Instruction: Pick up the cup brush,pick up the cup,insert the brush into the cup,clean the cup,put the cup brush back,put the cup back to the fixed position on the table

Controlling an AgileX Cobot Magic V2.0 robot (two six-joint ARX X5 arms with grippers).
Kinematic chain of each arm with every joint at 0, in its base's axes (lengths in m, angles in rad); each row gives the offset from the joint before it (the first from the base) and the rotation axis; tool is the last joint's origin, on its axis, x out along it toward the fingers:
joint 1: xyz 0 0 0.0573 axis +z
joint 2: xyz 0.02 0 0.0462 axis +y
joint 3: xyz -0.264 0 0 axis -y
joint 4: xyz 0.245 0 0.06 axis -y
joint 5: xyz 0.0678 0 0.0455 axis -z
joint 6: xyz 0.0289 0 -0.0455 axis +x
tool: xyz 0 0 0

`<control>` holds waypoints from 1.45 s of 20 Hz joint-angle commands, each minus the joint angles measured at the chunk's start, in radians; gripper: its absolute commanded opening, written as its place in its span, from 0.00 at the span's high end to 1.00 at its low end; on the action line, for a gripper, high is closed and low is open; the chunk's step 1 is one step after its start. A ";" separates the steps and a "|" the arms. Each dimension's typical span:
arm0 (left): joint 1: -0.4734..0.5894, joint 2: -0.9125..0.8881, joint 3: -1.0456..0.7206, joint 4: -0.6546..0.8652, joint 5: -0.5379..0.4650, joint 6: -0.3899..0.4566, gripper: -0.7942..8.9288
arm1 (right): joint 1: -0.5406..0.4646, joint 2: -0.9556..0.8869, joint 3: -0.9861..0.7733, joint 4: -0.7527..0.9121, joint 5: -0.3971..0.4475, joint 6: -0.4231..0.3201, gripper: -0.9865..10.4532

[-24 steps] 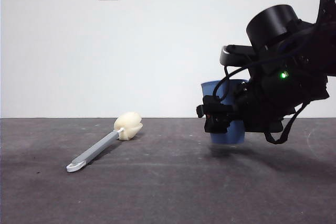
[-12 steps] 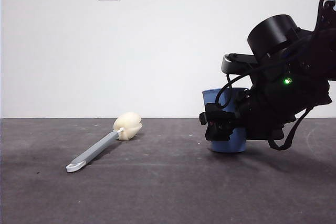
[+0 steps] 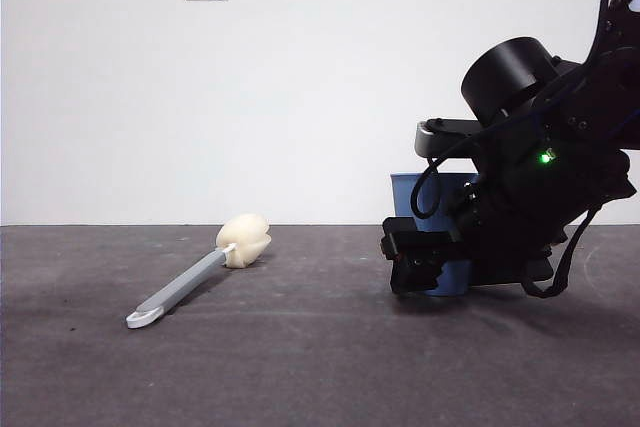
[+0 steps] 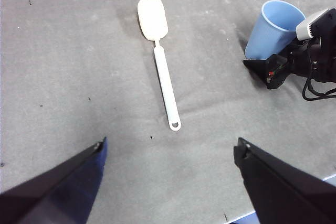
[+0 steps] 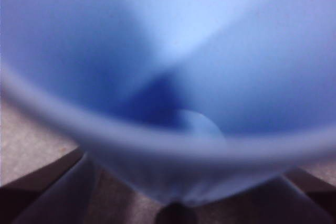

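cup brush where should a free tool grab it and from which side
Probably mid-handle, coming straight down from above. The cup brush lies flat on the table with its slim grey handle bare, well apart from the cup; the soft sponge head would squash.

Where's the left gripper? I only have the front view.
Observer: The left gripper hangs above the table, jaws open, holding nothing.
Operator: Anything inside the cup?
Observer: No. The right wrist view looks into the cup, and it is bare down to its base.
Operator: Is the brush clear of the right gripper?
Observer: Yes. From above, the brush lies flat with bare table all round it, well apart from the right gripper, which is at the cup's side.
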 commanded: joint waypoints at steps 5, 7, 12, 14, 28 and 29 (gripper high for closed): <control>0.002 -0.003 -0.005 -0.005 -0.003 0.010 0.50 | 0.002 -0.042 -0.032 -0.154 -0.012 0.035 0.55; 0.002 -0.003 -0.005 -0.005 -0.003 0.010 0.50 | 0.002 -0.112 -0.032 -0.230 -0.011 0.035 0.55; 0.002 -0.003 -0.005 -0.009 -0.003 0.011 0.50 | 0.002 -0.338 -0.032 -0.522 -0.041 0.051 0.55; 0.002 -0.003 -0.005 -0.009 -0.003 0.013 0.50 | 0.003 -0.461 -0.032 -0.676 -0.095 0.066 0.55; 0.002 -0.003 -0.005 -0.009 0.166 0.116 0.50 | 0.017 -1.122 0.259 -1.501 -0.411 0.060 0.55; 0.002 -0.003 -0.005 -0.009 0.183 0.118 0.50 | 0.018 -1.122 0.292 -1.541 -0.424 0.050 0.55</control>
